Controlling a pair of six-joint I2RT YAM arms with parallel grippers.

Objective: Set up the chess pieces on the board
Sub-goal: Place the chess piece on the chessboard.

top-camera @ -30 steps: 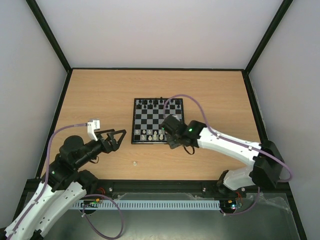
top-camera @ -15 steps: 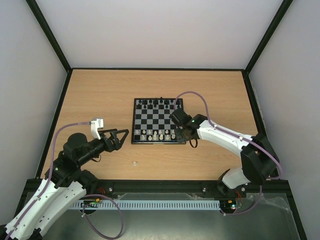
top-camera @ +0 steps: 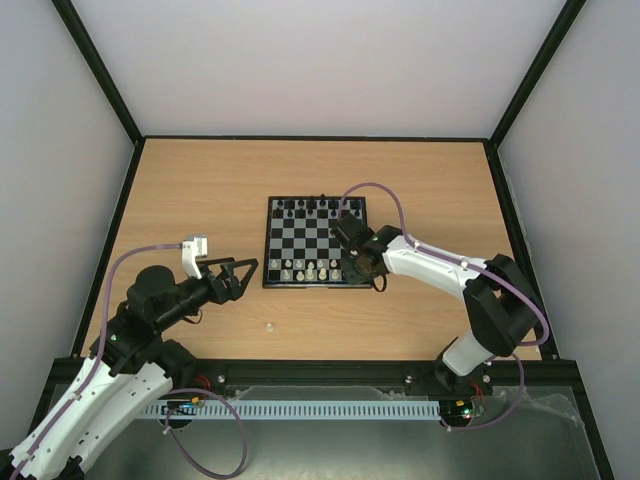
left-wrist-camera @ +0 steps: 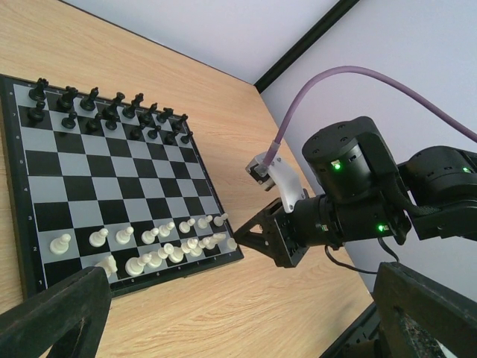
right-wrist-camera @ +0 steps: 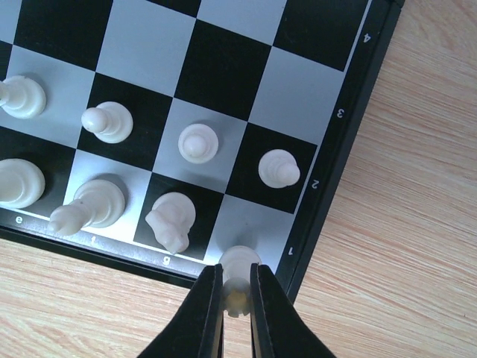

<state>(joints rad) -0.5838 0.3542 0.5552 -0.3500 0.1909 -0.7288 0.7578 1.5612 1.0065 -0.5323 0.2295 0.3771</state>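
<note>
Pale wood-grain table (top-camera: 200, 190) fills a white-walled enclosure, and the small checkered board (top-camera: 312, 238) lies at its middle, well apart from both arm bases. Black chessmen (top-camera: 315, 207) fill the 2 far rows, while the white chess pieces (left-wrist-camera: 160, 250) crowd the 2 near rows. The right claw (right-wrist-camera: 237, 289) is pressed together on a tiny white piece (right-wrist-camera: 240, 261), round-topped and too small to name with certainty, holding it over the near-right corner square, the only bare square showing in that corner. Whether its base touches the board I cannot tell. The left claw (top-camera: 245, 277) hangs spread wide and empty off the board's left side, and 1 more pale piece (top-camera: 269, 326) lies on the table near it. Setup looks close to done, but the release is the risky part. The pinched piece sits toward the near edge of its square, overlapping the black rim, so letting go there could tip it off onto the table. The white knight (right-wrist-camera: 173, 220) stands just beside it on the neighbouring square, and a finger swinging outward could knock it into the bishop (right-wrist-camera: 86, 205). A pawn (right-wrist-camera: 279, 168) directly behind leaves little room for correction.
</note>
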